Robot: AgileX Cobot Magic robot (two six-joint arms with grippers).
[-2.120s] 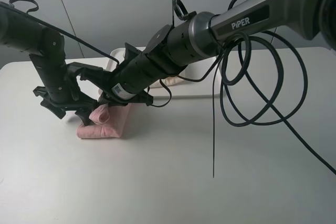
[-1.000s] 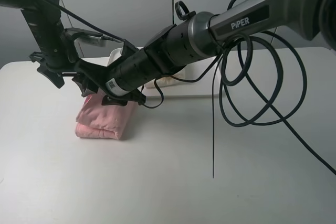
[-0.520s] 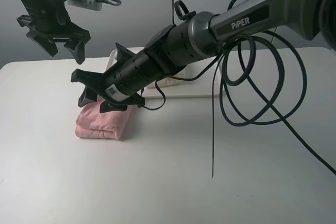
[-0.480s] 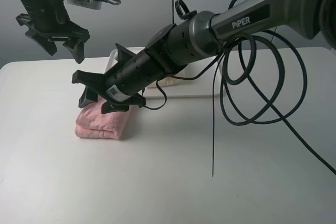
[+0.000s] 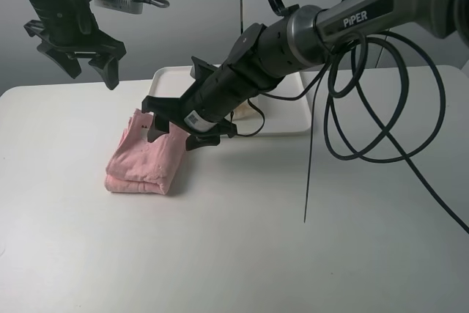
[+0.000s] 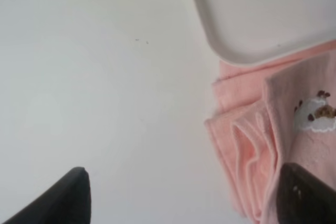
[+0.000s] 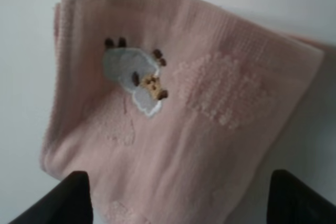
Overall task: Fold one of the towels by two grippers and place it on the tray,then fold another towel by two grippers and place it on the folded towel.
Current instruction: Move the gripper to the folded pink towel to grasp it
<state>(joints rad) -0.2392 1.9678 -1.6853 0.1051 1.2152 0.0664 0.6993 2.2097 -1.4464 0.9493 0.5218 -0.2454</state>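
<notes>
Overhead, the pink towel [image 5: 145, 155] lies folded on the white table [image 5: 234, 247], left of centre and just near-left of the tray [image 5: 287, 111]; its long axis runs from the near-left toward the far-right, with the thick rounded fold at the near end and the thinner layers pointing toward the tray. It is soft terry, a plump oblong. The tray is flat white plastic with rounded corners and a low rim, and a sliver of the cream towel [image 5: 239, 113] shows on it behind the right arm. The right gripper [image 5: 179, 127] hangs just over the towel's far end, jaws spread wide and empty. The left gripper [image 5: 84, 61] is raised high at the far left, well clear of the table, jaws wide and empty. From the left wrist, the towel's stacked folded edges show beside the tray's rounded corner [image 6: 247, 51], with a small embroidered patch [image 6: 315, 115] on top. From the right wrist, the towel [image 7: 184, 129] fills the view, its looped pile bearing the patch and a raised embossed motif.
</notes>
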